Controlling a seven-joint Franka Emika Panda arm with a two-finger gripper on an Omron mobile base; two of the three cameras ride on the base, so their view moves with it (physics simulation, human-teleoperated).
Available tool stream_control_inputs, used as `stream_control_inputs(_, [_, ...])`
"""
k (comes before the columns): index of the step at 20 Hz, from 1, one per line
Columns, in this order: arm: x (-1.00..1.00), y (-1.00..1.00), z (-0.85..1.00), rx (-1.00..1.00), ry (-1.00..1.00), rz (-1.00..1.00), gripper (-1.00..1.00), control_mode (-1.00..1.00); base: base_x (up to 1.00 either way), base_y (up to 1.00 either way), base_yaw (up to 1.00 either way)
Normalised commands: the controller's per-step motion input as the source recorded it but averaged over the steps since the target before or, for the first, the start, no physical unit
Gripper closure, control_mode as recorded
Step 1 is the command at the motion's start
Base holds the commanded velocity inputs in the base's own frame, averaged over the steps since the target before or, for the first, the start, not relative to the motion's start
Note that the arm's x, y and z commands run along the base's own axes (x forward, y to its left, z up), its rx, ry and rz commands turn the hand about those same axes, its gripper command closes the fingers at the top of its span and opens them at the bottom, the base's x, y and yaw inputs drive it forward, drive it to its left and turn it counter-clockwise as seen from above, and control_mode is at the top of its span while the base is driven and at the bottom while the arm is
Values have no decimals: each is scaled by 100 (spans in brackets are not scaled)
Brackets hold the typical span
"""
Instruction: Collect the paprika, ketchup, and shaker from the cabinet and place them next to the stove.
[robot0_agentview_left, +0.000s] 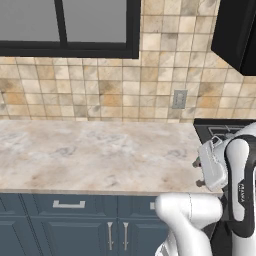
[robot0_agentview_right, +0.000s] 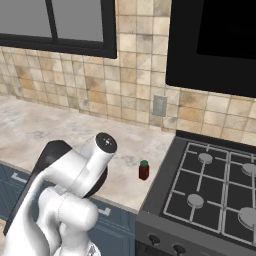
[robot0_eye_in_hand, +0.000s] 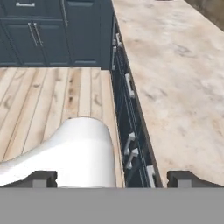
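Beside stove (robot0_agentview_right: 210, 195), paprika (robot0_agentview_right: 144, 170), unheld.

Pretty flat, even rendered lighting all round, no glare anywhere. The tabletop (robot0_agentview_left: 90, 155) looks bright and washed out, a bit soft and low-res. Only a faint shadow under the paprika (robot0_agentview_right: 144, 170); the stove (robot0_agentview_right: 210, 200) stays dark.

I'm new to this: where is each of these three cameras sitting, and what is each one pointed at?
Left base view: behind the arm on its left, facing the counter and tiled wall; white arm links rise at lower right.
Right base view: behind the arm on its right, facing the stove and the paprika standing on the counter beside it; arm links rise at lower left.
Hand view: on the hand, looking along the counter edge, base cabinets and wood floor; open gripper tips at the bottom.
Both base views share the counter, wall outlet and window.
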Motion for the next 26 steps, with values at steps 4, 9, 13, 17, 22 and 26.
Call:
stream_control_inputs(4, [-41,74,1,-8,2,-1,-100,-100,0,0,0])
stream_control_inputs(9, [-7,59,0,-8,2,0,-100,-100,0,0,0])
stream_control_inputs(13, [0,23,0,-5,0,0,-100,-100,0,0,0])
stream_control_inputs(17, [-8,22,-5,0,0,0,-100,-100,0,0,0])
stream_control_inputs(22, [-15,14,-5,0,0,2,-100,100,-37,34,7])
stream_control_inputs(26, [0,0,0,0,0,0,-100,100,-61,86,18])
